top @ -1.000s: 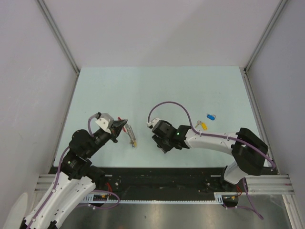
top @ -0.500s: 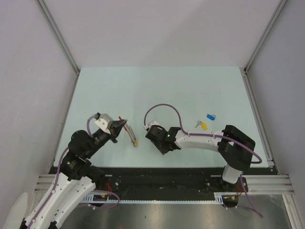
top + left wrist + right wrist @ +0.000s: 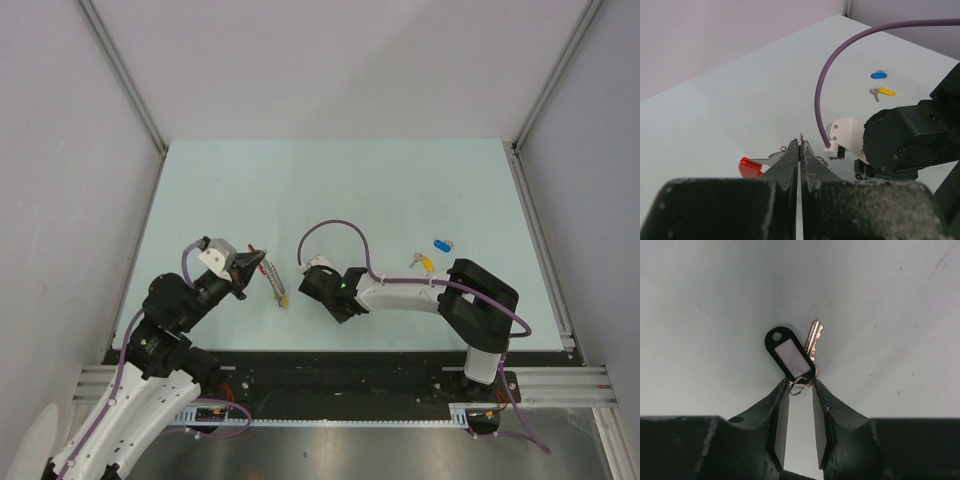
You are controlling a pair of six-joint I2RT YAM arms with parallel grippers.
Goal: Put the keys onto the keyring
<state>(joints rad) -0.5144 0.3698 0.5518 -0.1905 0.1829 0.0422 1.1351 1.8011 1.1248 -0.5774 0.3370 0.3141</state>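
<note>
grey metal of the keyring (image 3: 751, 166) sits clamped in the left hand (image 3: 800, 147), whose fingers we see pressed tight together on it, the red curved section jutting out to one side. the right hand (image 3: 800, 390) is part open around the small loop of the black-tagged key (image 3: 790, 356) (its silver blade angled up beside the tag), close to the keyring's right. on the tabletop (image 3: 300, 190) we find a yellow-tagged key (image 3: 425, 263) and a blue tag (image 3: 441, 243), well apart from both hands.
</note>
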